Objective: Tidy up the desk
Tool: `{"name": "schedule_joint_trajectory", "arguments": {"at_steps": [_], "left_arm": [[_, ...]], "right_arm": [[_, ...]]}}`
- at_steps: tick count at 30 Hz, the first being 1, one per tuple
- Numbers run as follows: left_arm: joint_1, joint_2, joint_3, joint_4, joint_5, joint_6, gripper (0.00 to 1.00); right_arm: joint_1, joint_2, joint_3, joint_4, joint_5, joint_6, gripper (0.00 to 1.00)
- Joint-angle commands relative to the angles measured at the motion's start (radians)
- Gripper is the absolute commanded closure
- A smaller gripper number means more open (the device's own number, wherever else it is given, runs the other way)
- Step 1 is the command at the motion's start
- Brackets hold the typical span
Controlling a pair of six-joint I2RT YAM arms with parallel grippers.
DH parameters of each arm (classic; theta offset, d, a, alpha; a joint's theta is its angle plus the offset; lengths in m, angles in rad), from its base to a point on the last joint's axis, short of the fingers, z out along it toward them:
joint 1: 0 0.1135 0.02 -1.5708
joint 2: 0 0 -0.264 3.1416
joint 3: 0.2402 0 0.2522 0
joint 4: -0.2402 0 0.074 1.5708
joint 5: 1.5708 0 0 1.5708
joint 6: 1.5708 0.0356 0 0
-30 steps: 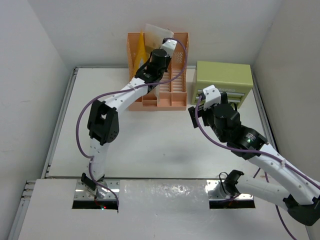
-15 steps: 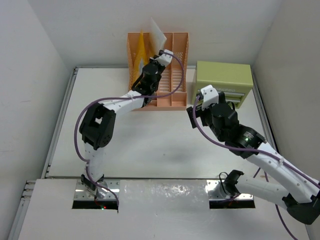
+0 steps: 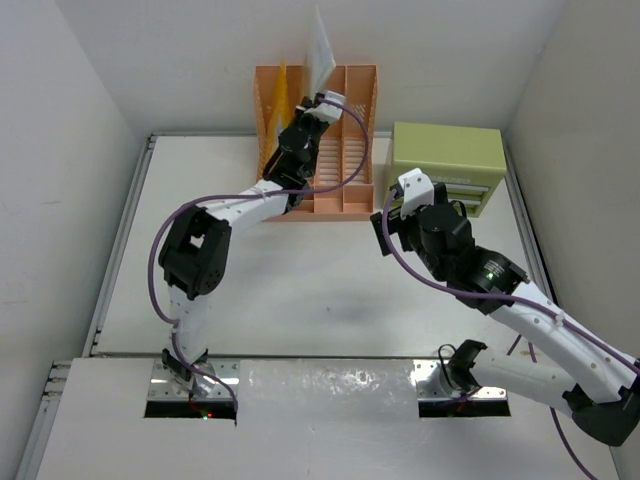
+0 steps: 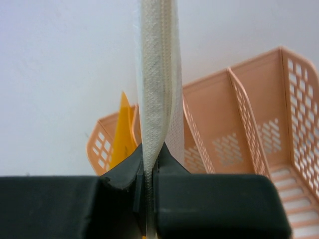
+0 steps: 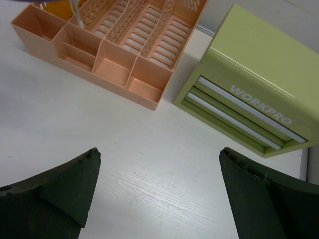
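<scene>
1. Since a second ago, the white pouch [image 3: 320, 45] has swung up. It was tipped over the rack and now stands tall on its thin edge. The left arm has drawn back a little from the back wall. The right arm has hardly moved.
2. The left gripper [image 4: 149, 174] has its jaws pressed tight on the near edge of the pouch. The rest of the pouch sticks straight out past the fingertips, and it looks soft and a bit bendy.
3. Just behind the pouch is the peach rack [image 3: 360, 75], which has tall slots. A yellow folder [image 4: 122, 129] stands in the slot on the left. From the wrist view the pouch lines up close to the wall beside that folder. I cannot tell which slot it is over.
4. The right gripper [image 5: 159, 169] has its jaws spread wide and holds nothing. It hangs over the desk [image 3: 300, 290]. The green drawer box [image 5: 254, 74] is just beyond it, with its drawers shut.
5. The desk is the big white top under both arms. The rack and the green box sit at its back edge, side by side.
6. I think the step in hand is putting the pouch into the rack.
   - Keep the flat side of the pouch in line with the slot walls.
   - Aim for an empty slot, not the top of a wall.
   - Go in slowly, because a soft pouch could fold or catch on the holes.
   - Let go only when the pouch rests inside and cannot tip out.
</scene>
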Motion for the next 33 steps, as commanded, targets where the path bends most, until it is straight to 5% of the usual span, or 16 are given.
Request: {"name": "schedule_joint_trajectory", "arguments": {"at_steps": [1, 28, 33], "left_arm": [[0.013, -0.041, 0.096, 0.090, 0.005, 0.002, 1.00], [0.042, 0.104, 0.045, 0.184, 0.103, -0.033, 1.00], [0.077, 0.117, 0.041, 0.089, 0.112, -0.123, 1.00]], "right_arm": [[-0.001, -0.005, 0.039, 0.016, -0.001, 0.009, 0.01], [-0.001, -0.056, 0.016, 0.000, -0.012, 0.019, 0.01], [-0.001, -0.065, 0.008, -0.005, -0.015, 0.019, 0.01]]}}
